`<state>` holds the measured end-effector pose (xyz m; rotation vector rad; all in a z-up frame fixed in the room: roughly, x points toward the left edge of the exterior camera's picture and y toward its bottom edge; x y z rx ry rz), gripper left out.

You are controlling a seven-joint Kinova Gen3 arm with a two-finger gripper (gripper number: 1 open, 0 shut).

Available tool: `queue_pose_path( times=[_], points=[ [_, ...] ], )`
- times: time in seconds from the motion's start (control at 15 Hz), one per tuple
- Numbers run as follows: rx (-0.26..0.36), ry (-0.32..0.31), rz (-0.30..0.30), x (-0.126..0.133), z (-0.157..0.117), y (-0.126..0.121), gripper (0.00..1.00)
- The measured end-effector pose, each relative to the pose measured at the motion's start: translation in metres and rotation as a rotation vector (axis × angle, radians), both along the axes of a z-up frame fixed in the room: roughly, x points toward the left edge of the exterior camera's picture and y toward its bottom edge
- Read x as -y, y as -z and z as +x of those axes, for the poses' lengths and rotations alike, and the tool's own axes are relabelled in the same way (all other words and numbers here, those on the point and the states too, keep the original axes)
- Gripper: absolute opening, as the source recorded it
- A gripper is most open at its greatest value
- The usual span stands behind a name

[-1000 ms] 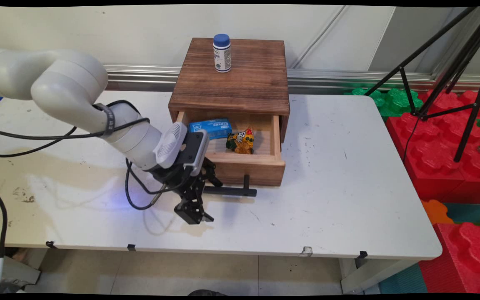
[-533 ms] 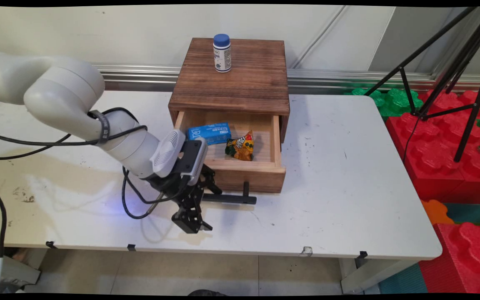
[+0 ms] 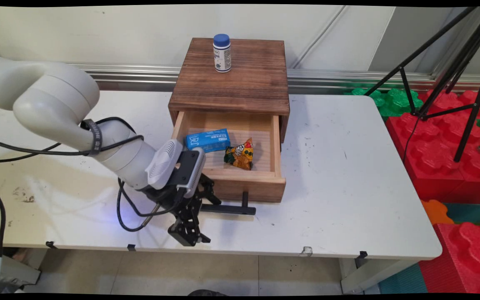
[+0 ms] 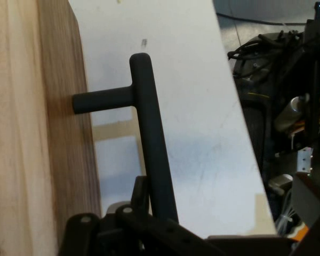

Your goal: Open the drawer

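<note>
Gripper [image 3: 195, 208] first: it sits low in the lower middle of the main view, close to the table's [image 3: 340, 196] near edge, with its black linkage pointing down and a little toward the right of the frame. It is closed on the left end of the drawer's black bar handle [image 3: 227, 208]; the hand view backs this up, with the bar [image 4: 152, 138] running straight up out of the linkage at the bottom edge and one of the fingers [image 4: 140, 194] pressed against its left side. That bar's long axis lies across the main view, left to right, parallel to the drawer front, and it stretches away from the gripper toward the right of the frame; one short post near its right end ties it to the wood. Just behind the handle, toward the middle of the frame, is the drawer [image 3: 250, 187], standing well out of its wooden box [image 3: 231, 79]. Inside it lie a blue packet [image 3: 206, 140] at the left and an orange-and-yellow snack bag [image 3: 240, 153] just right of it, the two close together or perhaps touching. Farther back, on top of the box near its rear edge, a white bottle with a blue cap [image 3: 222, 53] stands upright. Off at the upper right, beyond the table, black tripod legs [image 3: 452, 66] rise over red and green foam blocks [image 3: 440, 141].
</note>
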<state>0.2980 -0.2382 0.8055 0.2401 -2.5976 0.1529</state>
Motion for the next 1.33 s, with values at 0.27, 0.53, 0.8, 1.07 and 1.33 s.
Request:
queue_pose_path(
  times=[0.27,0.53,0.8,1.07,1.33],
  points=[
    [-0.007,-0.001,0.01,-0.011,-0.004,0.001,1.0],
    [-0.014,-0.003,0.017,-0.019,-0.007,0.001,1.0],
    [-0.021,-0.003,0.022,-0.025,-0.01,0.001,1.0],
    [-0.026,-0.002,0.028,-0.032,-0.014,0.0,1.0],
    [-0.031,0.002,0.033,-0.039,-0.016,0.0,1.0]
  ],
)
